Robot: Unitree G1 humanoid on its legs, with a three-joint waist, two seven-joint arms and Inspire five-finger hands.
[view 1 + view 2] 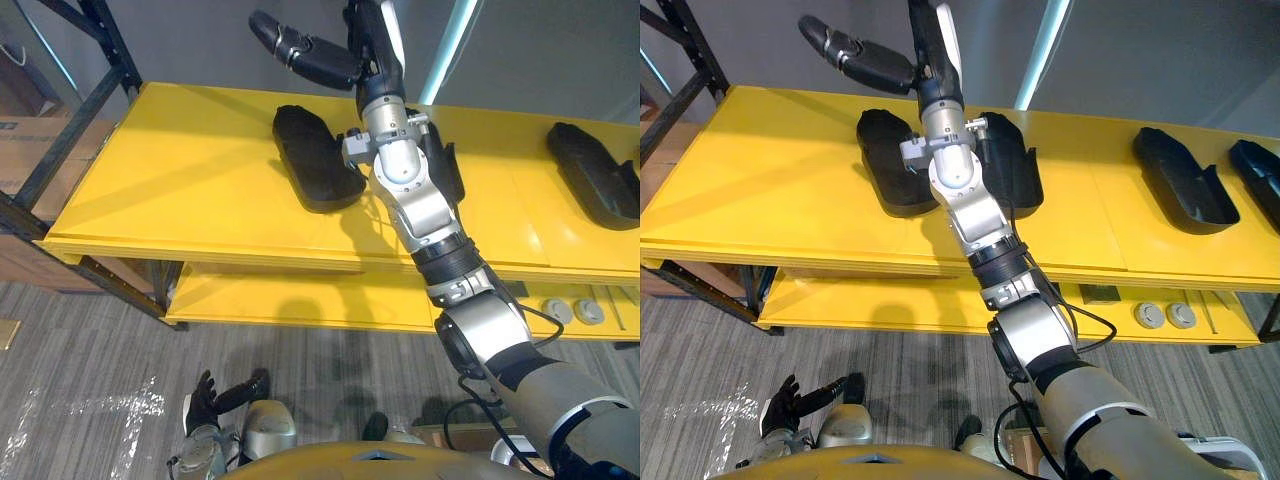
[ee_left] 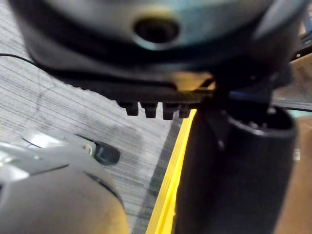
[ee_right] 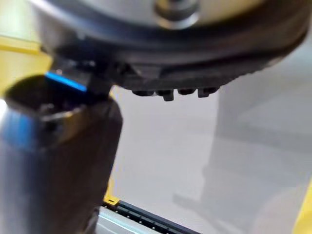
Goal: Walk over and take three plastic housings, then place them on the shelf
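Note:
Several black plastic housings lie on the yellow top shelf: one left of my right arm, one half hidden behind the arm, and two further right. My right hand is raised over the shelf's back edge, beyond the two middle housings, with its thumb stretched out to the left. It is open and holds nothing. In the right wrist view the thumb stands out against a bare grey wall. My left hand hangs low over the floor, open and empty.
A lower yellow shelf carries two round grey parts at its right end. The rack's black frame runs along the left side, with cardboard boxes behind it. Grey floor lies in front of the rack.

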